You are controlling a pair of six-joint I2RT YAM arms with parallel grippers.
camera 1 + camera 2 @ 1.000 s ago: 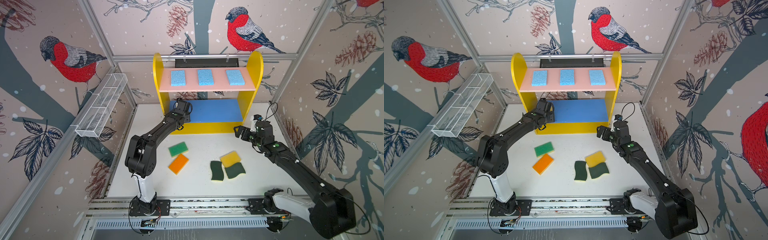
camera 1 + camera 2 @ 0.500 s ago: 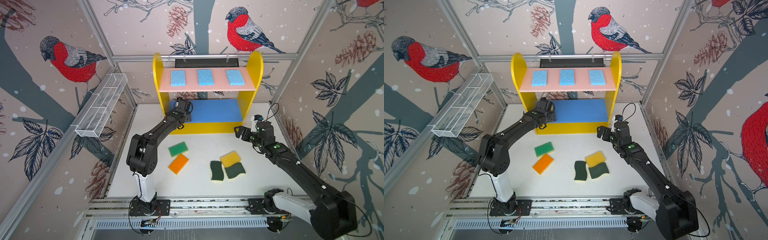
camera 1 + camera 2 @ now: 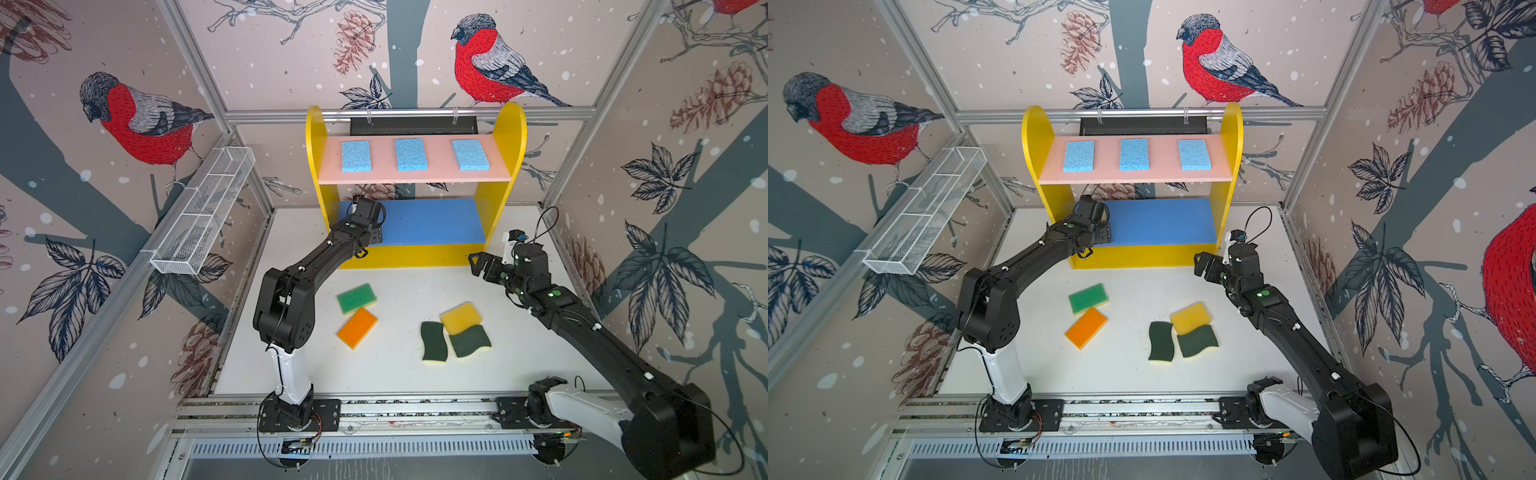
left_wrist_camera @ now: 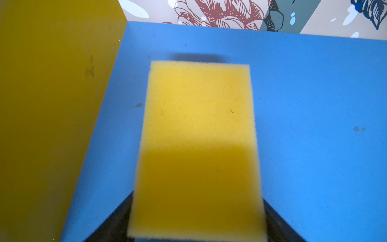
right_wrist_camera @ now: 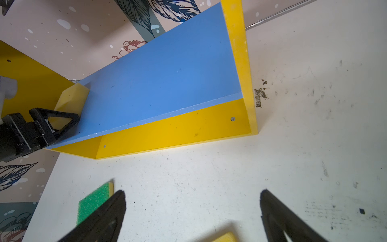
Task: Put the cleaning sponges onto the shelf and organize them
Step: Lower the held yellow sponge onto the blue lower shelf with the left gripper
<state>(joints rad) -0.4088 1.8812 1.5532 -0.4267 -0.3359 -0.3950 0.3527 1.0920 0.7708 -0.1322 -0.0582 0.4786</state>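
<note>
Top views, then wrists: yellow sponge (image 4: 199, 125) on shelf's (image 3: 505, 137) blue board (image 3: 432, 220).
Both top views: left gripper (image 3: 368, 212) at blue board's left end; three blue sponges (image 3: 410, 154) along pink board (image 3: 415, 176); five loose sponges (image 3: 357, 328) mid-bench (image 3: 395, 374). Left wrist: yellow sponge between fingers (image 4: 117, 222), clamped or freed impossible to tell. Right wrist: right gripper (image 5: 192, 192) spread wide, empty, over bench.

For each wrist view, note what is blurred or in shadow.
Left wrist view: the yellow sponge blurs toward the camera, its near half shadowed. Right wrist view: the fingers of the right gripper and the green-topped sponge look soft, the shelf sharp.
</note>
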